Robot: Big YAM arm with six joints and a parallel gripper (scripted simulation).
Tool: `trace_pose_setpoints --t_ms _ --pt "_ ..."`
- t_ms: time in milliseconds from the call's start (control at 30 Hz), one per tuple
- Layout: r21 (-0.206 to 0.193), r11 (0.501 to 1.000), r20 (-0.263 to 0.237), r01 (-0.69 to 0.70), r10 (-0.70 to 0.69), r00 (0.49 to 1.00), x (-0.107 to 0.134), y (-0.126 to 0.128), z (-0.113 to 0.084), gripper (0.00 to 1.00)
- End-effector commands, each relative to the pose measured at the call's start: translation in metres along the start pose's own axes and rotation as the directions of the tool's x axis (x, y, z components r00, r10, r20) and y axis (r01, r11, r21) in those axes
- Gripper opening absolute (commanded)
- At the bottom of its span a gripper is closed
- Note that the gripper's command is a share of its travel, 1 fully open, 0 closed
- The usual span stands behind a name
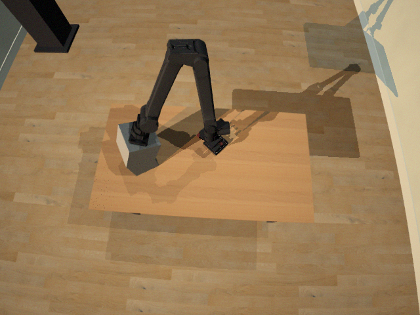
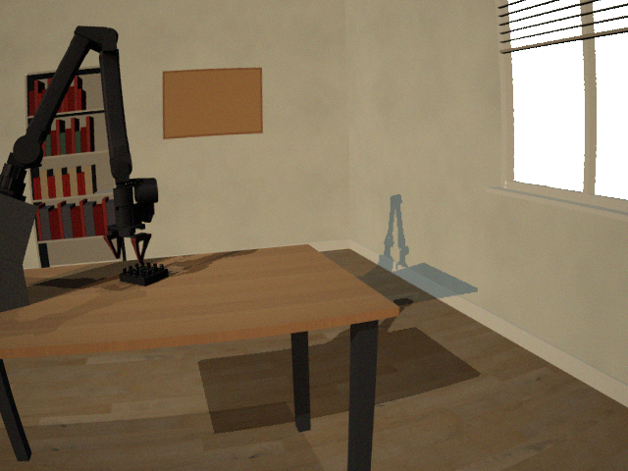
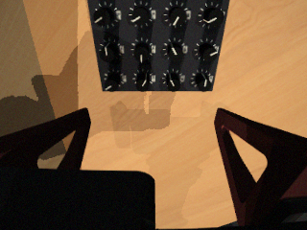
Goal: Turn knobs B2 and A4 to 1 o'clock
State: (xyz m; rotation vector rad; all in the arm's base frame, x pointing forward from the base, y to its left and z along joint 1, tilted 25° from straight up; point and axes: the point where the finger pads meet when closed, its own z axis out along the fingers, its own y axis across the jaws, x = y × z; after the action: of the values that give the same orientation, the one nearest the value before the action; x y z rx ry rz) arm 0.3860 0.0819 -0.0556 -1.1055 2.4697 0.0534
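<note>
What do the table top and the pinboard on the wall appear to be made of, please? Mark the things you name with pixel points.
Table top point(image 1: 257, 189) point(image 2: 228, 298): probably wood or wood laminate, satin, given its long, fine grain streaks. Pinboard point(image 2: 213, 103): likely cork, matte, from its even brown face without shine.

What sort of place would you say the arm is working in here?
Probably an office or study: a bookshelf full of books stands against the wall, a cork-coloured board hangs beside it, and there is a window with blinds.

The open gripper point(image 2: 127, 255) hangs above the knob box point(image 2: 143, 278).
</note>
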Motion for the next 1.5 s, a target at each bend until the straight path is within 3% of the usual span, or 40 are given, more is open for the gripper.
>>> trace_pose_setpoints --t_ms 0,1333,1367,1467 --pt "0.006 1.0 0.008 0.005 -0.005 1.0 0.0 -0.006 0.0 1.0" --pt "0.006 1.0 0.008 0.005 -0.005 1.0 0.0 -0.006 0.0 1.0" --pt "0.004 1.0 0.009 0.009 -0.009 1.0 -0.003 -0.004 -0.001 1.0" --pt "0.014 1.0 0.027 -0.007 0.007 1.0 -0.043 0.003 -0.012 1.0"
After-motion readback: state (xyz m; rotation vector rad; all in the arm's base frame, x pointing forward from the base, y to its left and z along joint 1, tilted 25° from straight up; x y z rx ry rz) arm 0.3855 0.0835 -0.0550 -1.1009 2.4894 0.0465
